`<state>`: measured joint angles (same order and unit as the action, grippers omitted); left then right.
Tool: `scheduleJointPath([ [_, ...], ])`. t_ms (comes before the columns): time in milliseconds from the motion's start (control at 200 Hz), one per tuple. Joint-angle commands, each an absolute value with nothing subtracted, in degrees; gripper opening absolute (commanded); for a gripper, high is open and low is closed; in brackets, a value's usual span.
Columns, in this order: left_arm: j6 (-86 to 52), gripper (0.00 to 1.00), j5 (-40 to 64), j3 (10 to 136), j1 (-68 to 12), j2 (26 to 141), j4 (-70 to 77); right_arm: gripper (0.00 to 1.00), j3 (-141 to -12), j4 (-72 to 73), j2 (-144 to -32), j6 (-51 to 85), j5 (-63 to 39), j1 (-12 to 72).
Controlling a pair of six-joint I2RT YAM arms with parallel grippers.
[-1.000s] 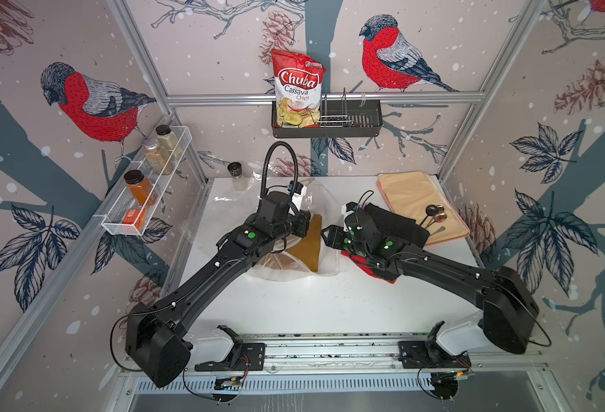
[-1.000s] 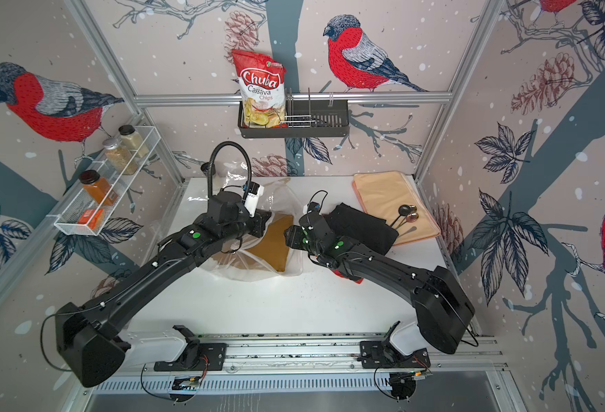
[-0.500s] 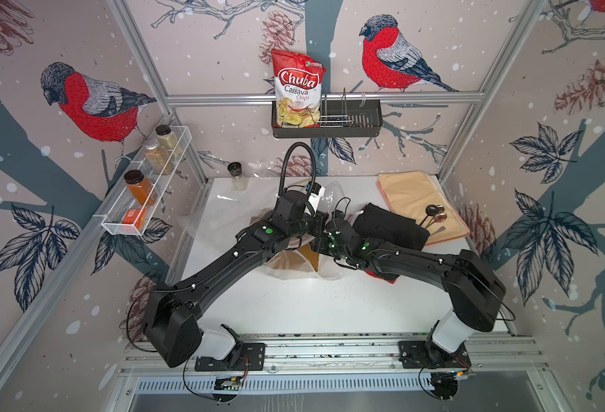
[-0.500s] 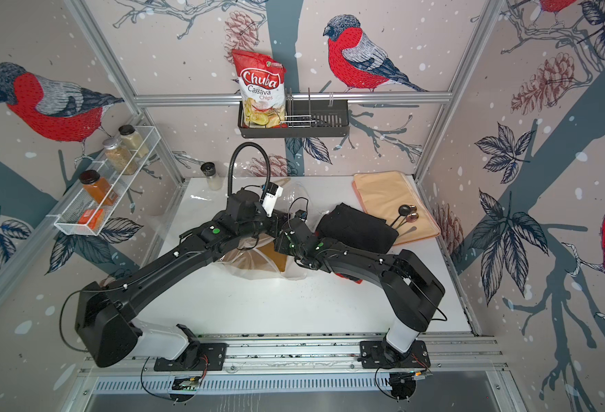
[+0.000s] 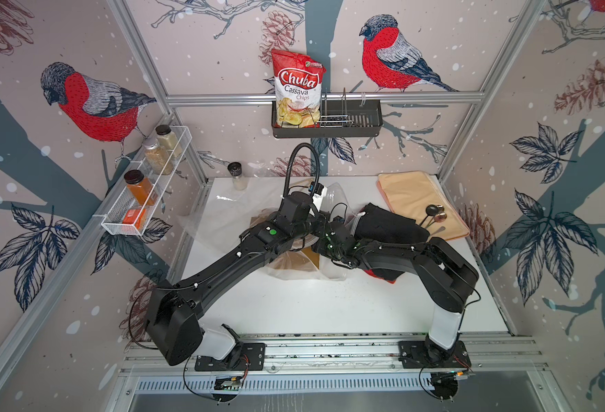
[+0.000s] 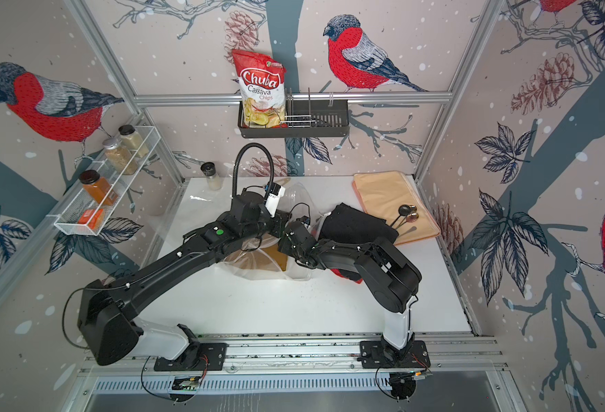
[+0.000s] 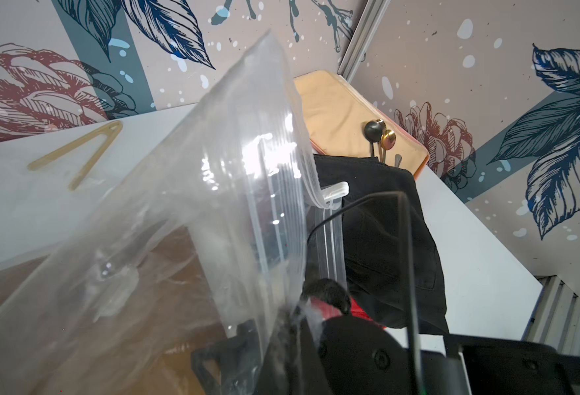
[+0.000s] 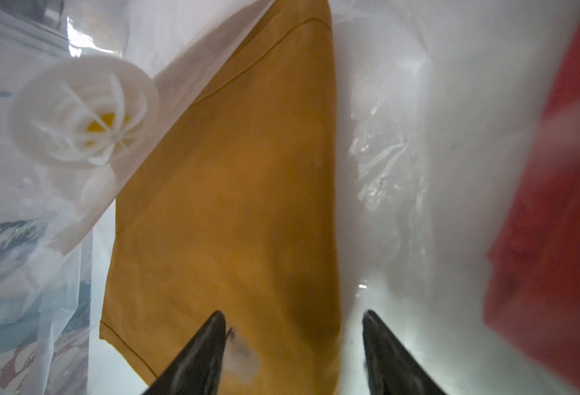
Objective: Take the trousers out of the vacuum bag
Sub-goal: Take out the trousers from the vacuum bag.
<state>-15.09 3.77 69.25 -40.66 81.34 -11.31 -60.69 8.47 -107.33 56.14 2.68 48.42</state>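
The clear vacuum bag (image 5: 333, 271) (image 7: 213, 188) lies mid-table with its mouth lifted. My left gripper (image 7: 281, 323) is shut on the bag's upper edge, below the white zip slider (image 7: 334, 191). My right gripper (image 8: 292, 314) is open inside the bag. Its fingertips straddle the near edge of the mustard-brown trousers (image 8: 240, 205) (image 5: 308, 258), near the round white valve (image 8: 83, 109). The black trousers (image 5: 390, 224) (image 6: 358, 224) lie outside the bag to the right. They rest on the red trousers (image 5: 379, 276) (image 8: 555, 239).
A peach mat (image 5: 411, 199) with spoons (image 5: 432, 214) on it lies at the back right. A spice jar (image 5: 238, 174) stands at the back left and a tan loop (image 7: 80, 154) lies on the table. The walls carry a wire shelf (image 5: 144, 199) and a chips bag (image 5: 297, 89).
My right gripper has moved down into the bag mouth, its jaws a little wider. My left arm has shifted right with the bag edge.
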Motion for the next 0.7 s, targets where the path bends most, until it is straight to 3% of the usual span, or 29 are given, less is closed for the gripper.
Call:
scheduleJointPath([
  [0,-14.95,0.0,2.21,69.72,-40.78,81.63,-8.1,0.64,-60.19,11.65,-108.23,57.35,0.56,47.45],
  [695,-13.99,0.0,1.36,69.07,-40.78,77.4,-8.27,0.64,-63.72,26.61,-121.33,61.43,-15.85,44.65],
])
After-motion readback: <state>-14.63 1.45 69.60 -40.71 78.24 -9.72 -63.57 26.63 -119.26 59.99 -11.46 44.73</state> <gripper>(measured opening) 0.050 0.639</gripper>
